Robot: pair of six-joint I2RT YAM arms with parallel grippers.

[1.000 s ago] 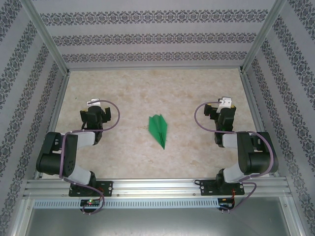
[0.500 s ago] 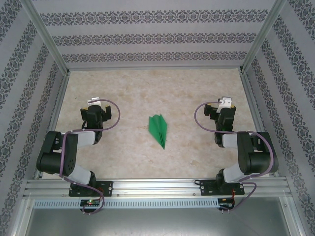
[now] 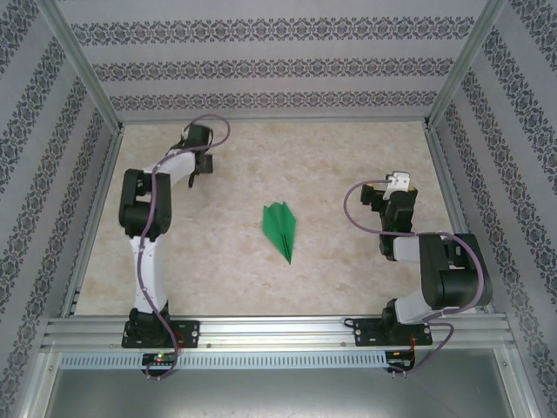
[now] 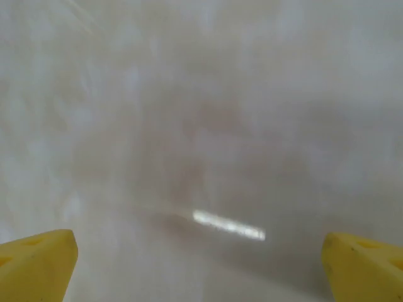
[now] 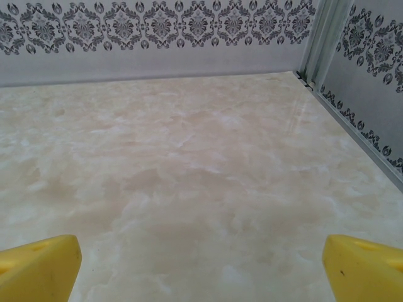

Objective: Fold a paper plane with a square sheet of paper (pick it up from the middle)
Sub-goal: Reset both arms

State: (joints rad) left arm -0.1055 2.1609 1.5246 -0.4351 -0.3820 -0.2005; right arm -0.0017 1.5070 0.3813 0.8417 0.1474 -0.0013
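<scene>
The right gripper (image 5: 201, 267) sits tucked at the near right, its yellow jaws wide apart over bare table (image 5: 189, 163). The plane (image 3: 281, 229) lies at the table's middle, nose toward the near edge, well apart from both arms. Far left, the left gripper (image 4: 200, 267) hangs low over the table, jaws spread and empty. The folding looks done, and little seems left beyond parking the arms.

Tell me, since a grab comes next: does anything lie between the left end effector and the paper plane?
Nothing visible: bare table lies between the left end effector and the paper plane.
</scene>
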